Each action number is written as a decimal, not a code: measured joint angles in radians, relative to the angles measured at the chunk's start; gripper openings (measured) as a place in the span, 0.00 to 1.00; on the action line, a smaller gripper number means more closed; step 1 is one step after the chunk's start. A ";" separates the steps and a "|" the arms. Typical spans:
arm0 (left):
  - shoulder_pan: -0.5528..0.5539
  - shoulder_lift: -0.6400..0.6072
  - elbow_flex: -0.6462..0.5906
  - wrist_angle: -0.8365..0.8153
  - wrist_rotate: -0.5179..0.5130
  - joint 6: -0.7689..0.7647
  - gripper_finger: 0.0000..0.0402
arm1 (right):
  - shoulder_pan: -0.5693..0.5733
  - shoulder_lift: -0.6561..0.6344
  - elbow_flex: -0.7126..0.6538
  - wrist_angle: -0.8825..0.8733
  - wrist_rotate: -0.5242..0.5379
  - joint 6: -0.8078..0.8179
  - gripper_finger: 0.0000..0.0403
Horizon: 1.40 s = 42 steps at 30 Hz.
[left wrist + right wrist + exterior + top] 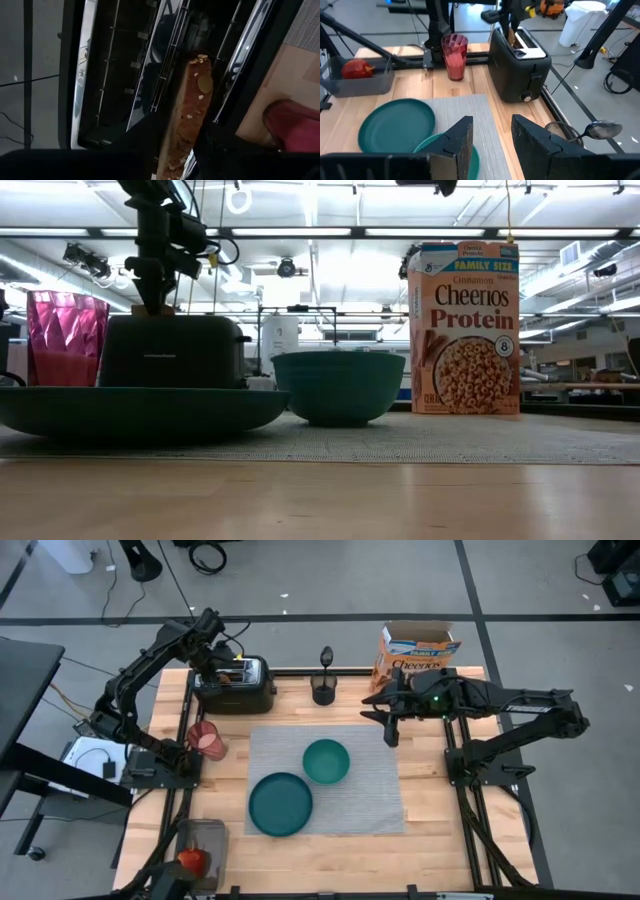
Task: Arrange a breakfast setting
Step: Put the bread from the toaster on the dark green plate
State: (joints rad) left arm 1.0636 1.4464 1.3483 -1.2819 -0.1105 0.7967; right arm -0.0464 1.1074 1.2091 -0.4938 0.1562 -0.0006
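Near edge, lower left of the high view: a red apple (192,861) lies in a clear plastic bin (207,836) on the wooden desk (330,850). Centre: a grey ribbed rectangular placemat (375,795) carries a teal round plate (280,804) and, beside it toward the upper right, a smaller teal bowl (326,761). Left of the placemat stands a translucent pink cup (204,738). Right of centre, the right claw (388,717) hovers above the placemat's far right corner, its fingers (461,137) parted and empty. Far edge: the left claw (222,662), above the black two-slot toaster (236,687), is closing on a seeded toast slice (186,115) standing in a slot. A small black cup (323,689) holds a metal spoon (326,659). At upper right stands an orange-yellow Cheerios box (414,658).
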 joint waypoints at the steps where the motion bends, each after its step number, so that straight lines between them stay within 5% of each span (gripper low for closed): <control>1: 0.000 0.000 0.000 0.000 0.000 0.000 0.29 | -0.003 -0.007 0.000 0.000 0.000 0.000 0.35; 13: 0.000 0.000 0.000 -0.005 0.000 0.000 0.12 | -0.069 -0.017 0.046 -0.007 -0.022 0.001 0.35; 24: -0.002 -0.022 0.004 -0.013 -0.006 -0.030 0.10 | -0.095 -0.017 0.046 -0.006 -0.030 -0.001 0.35; 42: -0.132 -0.040 0.388 -0.187 0.002 -0.193 0.10 | -0.135 -0.013 0.046 -0.004 -0.022 -0.029 0.35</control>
State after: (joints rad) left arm 0.9312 1.4059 1.7363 -1.4690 -0.1085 0.6040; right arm -0.1818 1.0939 1.2552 -0.4983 0.1339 -0.0299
